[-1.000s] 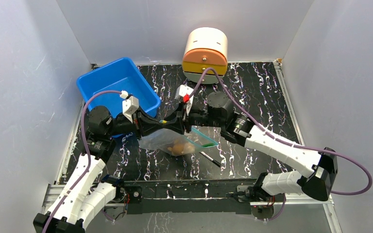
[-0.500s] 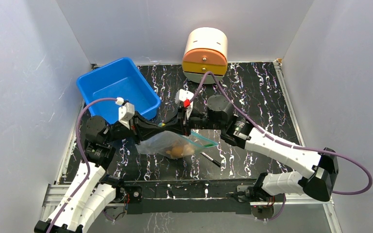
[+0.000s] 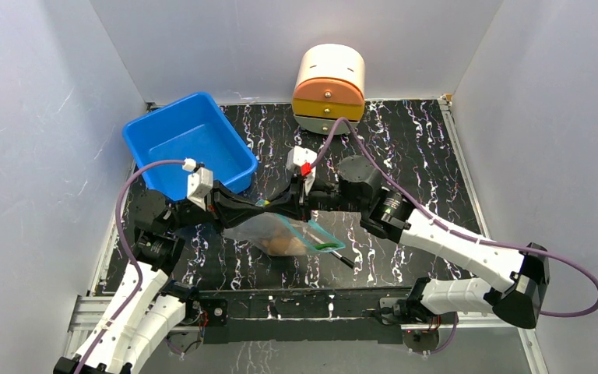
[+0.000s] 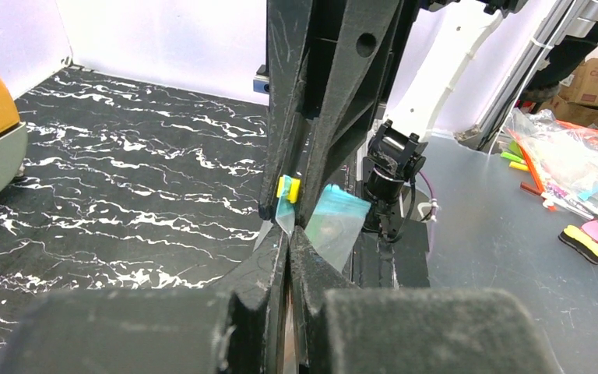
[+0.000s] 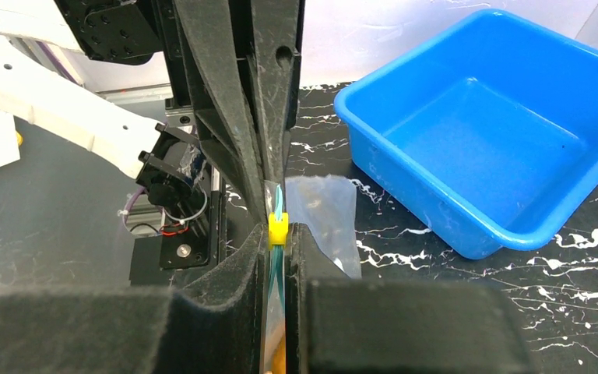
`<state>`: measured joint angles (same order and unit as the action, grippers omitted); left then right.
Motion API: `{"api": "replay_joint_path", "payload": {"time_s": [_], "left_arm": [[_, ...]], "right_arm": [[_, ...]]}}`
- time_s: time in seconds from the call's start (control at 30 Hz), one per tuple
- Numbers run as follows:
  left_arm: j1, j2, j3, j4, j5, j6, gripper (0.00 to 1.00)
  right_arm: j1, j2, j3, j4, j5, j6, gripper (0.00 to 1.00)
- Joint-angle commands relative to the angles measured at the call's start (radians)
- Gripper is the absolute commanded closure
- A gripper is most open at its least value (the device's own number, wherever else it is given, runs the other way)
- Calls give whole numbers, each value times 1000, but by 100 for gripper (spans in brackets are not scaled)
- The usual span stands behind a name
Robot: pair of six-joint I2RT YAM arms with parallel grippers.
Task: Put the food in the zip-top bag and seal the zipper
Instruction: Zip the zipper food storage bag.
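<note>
The clear zip-top bag hangs between both grippers over the table's middle, with the orange and tan food inside at its bottom. My left gripper is shut on the bag's top edge. My right gripper faces it tip to tip and is shut on the teal zipper's small yellow slider. The free end of the zipper slopes down to the right. An orange bit of food shows low between the right jaws.
A blue plastic tray sits at the back left, close behind the left arm. A round white and orange drawer unit stands at the back centre. A thin black pen lies just right of the bag.
The right gripper has closed on the zipper. The left arm has barely moved, and the bag's free teal edge now hangs lower.
</note>
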<state>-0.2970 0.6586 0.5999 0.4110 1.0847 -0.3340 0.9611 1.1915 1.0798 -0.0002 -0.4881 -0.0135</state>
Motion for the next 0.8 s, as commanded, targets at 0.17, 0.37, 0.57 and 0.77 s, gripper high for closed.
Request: {"api": "replay_joint_path", "payload": {"time_s": [0.17,0.37,0.57,0.77], "left_arm": [[1,-28,35,145,-15,-44,100],[1,-42,37,104,-48,-10,100],[2,-44,49,41,-139,27,100],[2,-51,34,43,-186,25,100]], "right_arm": [[-12,-42,-12,-102,64,15,100],[-10,-36,-21,-113,69,38,100],[-12,-39,-58,-121,77,99,100],[-12,-99,-107,-135,105,121,100]]}}
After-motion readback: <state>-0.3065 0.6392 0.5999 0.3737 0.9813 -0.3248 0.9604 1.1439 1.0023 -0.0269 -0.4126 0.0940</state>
